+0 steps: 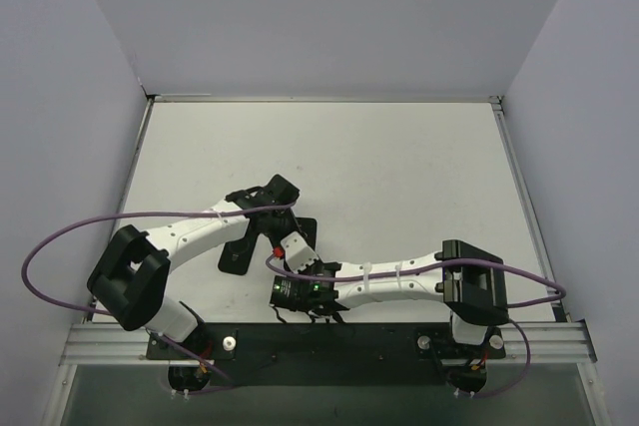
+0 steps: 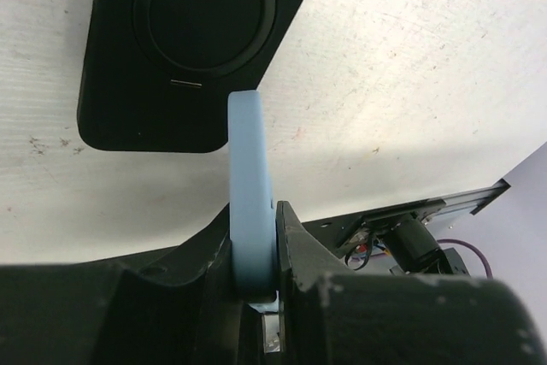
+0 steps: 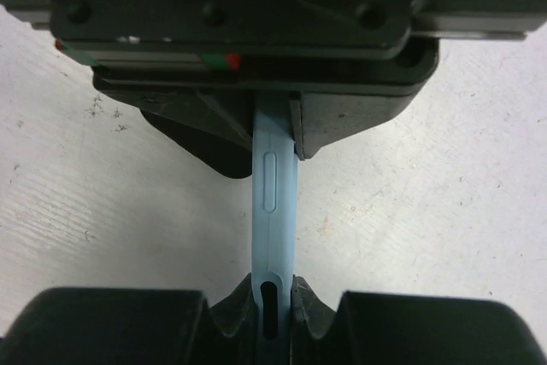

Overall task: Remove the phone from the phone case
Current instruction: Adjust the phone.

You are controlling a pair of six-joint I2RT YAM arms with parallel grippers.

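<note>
1. The phone case (image 3: 275,203) is light blue with a smooth, matte, rubbery look. Seen edge-on, it is a thin strip with rounded ends.
2. Its narrow side carries a long moulded oval button shape. Nearer the right hand (image 3: 273,297) there is a slim cut-out slot that shows dark inside.
3. The case stands on edge above the counter (image 1: 399,167), with its thin side towards both wrist cameras. Its long axis runs straight from the right hand to the left hand (image 2: 254,237).
4. The right hand's two black fingers are pressed together on the near end of the case, one on each broad face.
5. The left hand pinches the opposite end in the same way. Its scuffed black fingers (image 2: 295,245) clamp the blue strip between them.
6. Whether the phone sits inside the case cannot be told from this edge-on view.
7. Beyond the left hand's fingertips a black slab (image 2: 128,83) lies flat on the counter, apart from the case. It is matte with rounded corners, a raised circular ring on its face and a small pale bar just under the ring. I cannot tell if it is the phone.
8. The counter is white, finely grained and marked with small dark specks.
</note>
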